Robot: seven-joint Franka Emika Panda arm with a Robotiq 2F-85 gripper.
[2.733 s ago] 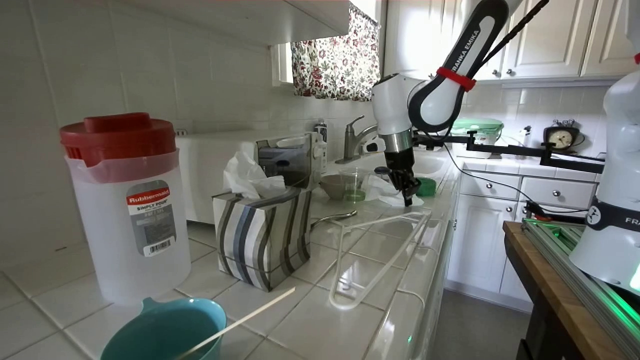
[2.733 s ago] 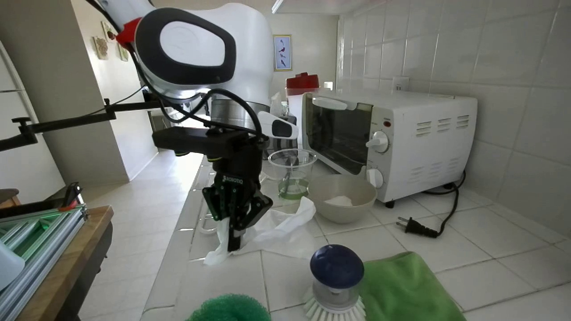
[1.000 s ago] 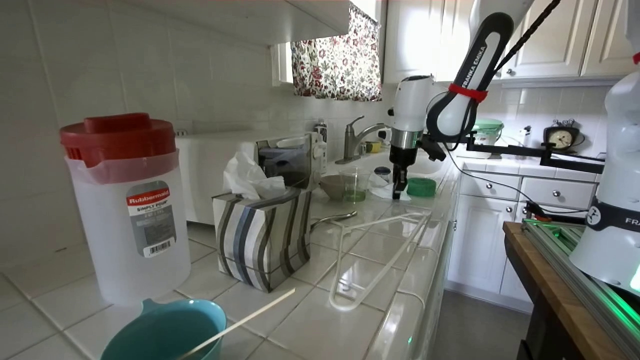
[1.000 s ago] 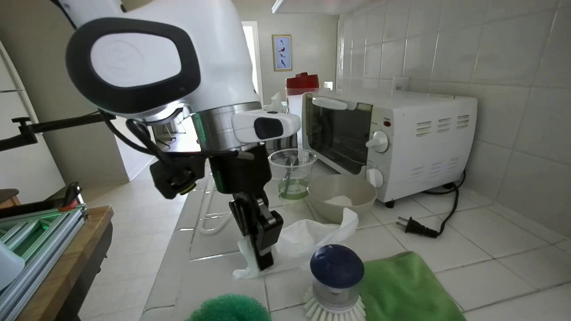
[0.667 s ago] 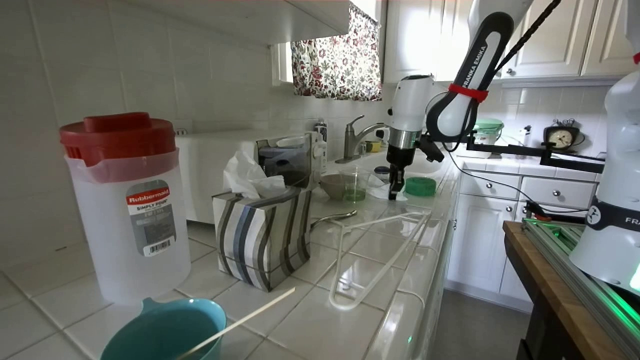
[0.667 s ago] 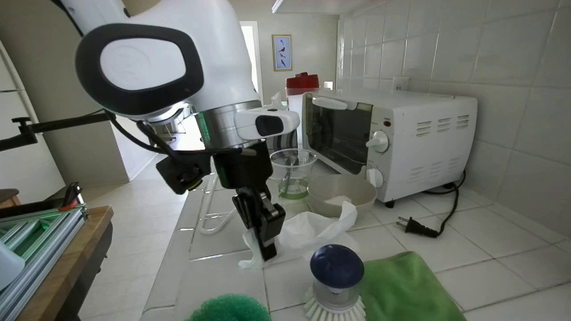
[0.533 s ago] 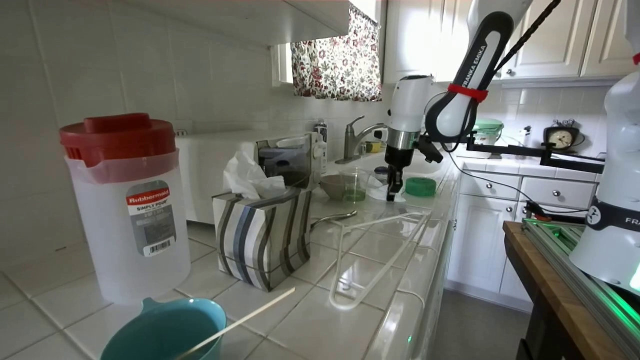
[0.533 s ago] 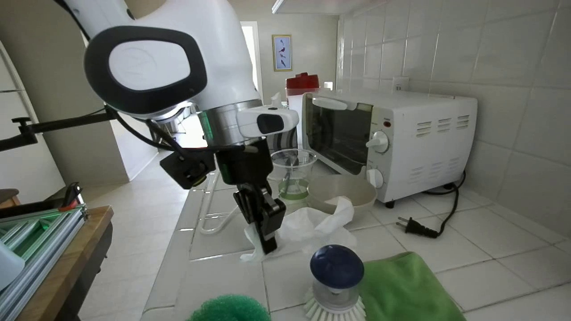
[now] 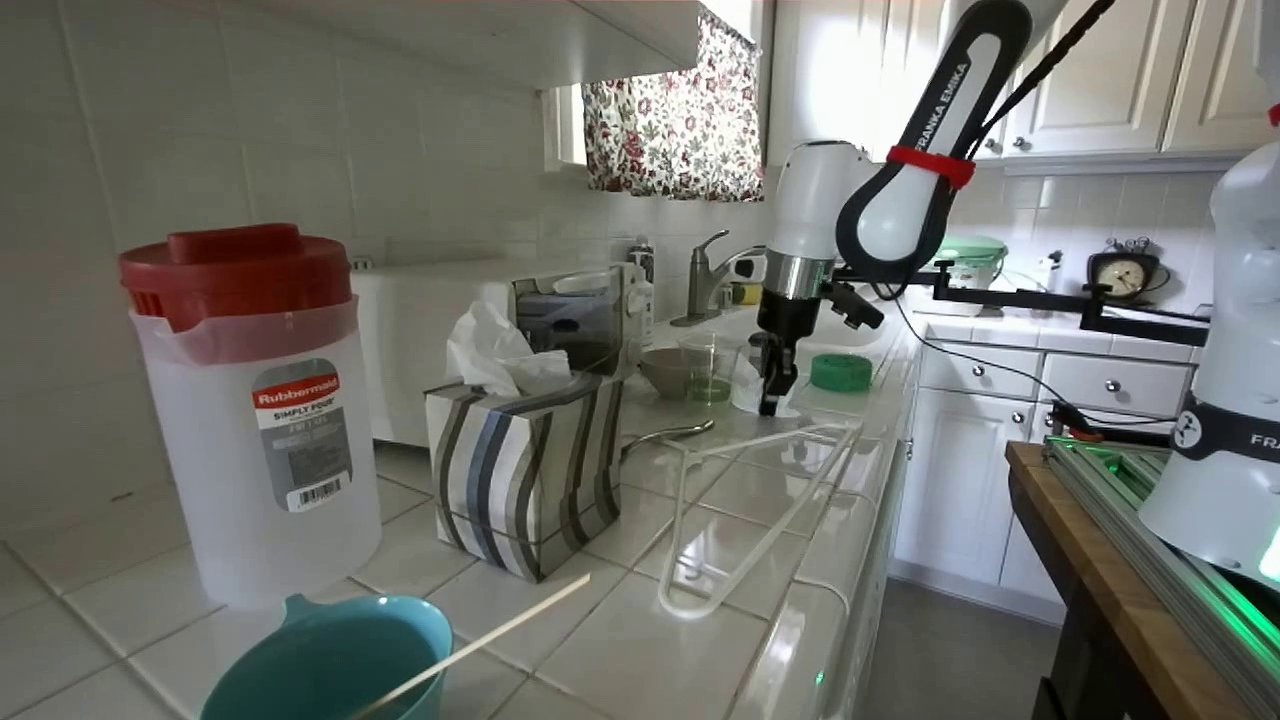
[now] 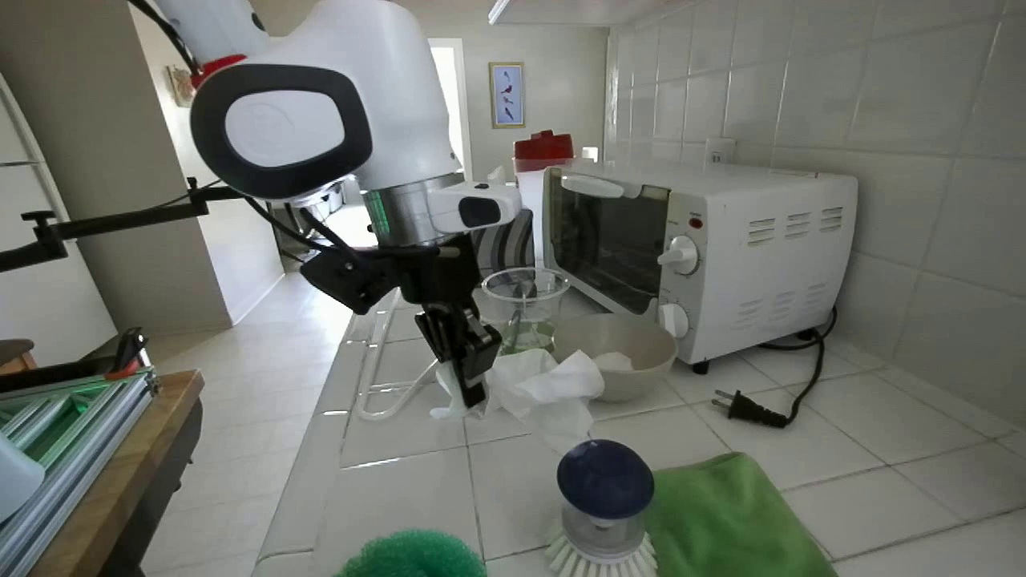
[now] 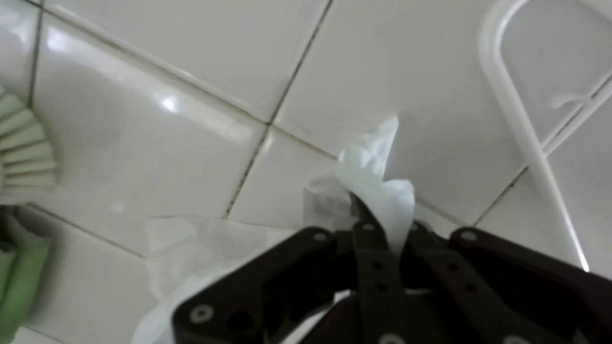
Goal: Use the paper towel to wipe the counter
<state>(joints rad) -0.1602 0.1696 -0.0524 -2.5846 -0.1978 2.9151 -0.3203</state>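
Wrist view, closest in: the gripper (image 11: 382, 224) has its black fingers together, clamped on a bunched white paper towel (image 11: 377, 191). A tuft pokes out past the tips, and the rest trails off to the side and lies thin over the white tiles of the counter (image 11: 143, 181). Toward the edges sit a brush (image 11: 28, 153), a folded green cloth (image 11: 26, 282) and a white triangular frame (image 11: 511, 95).

In an exterior view, a green scrubber (image 10: 413, 557) comes nearest, cut off at the bottom, with the brush just beside it, dark blue knob up, and the cloth spread next to that. Past them are the gripper, fingers downward near the tiles, and the towel; whether the tips touch the tiles I cannot tell. Then come a beige bowl (image 10: 641, 381) with something white inside, a clear cup (image 10: 537, 312) and a white toaster oven (image 10: 761, 280), its plug (image 10: 757, 410) lying on the counter.

In an exterior view, a teal cup (image 9: 290, 650) with a thin stick (image 9: 490, 637) is closest, then a red-lidded pitcher (image 9: 265, 440), a striped tissue box (image 9: 525, 470), the triangular frame, the gripper with the towel, and a faucet (image 9: 700, 285).
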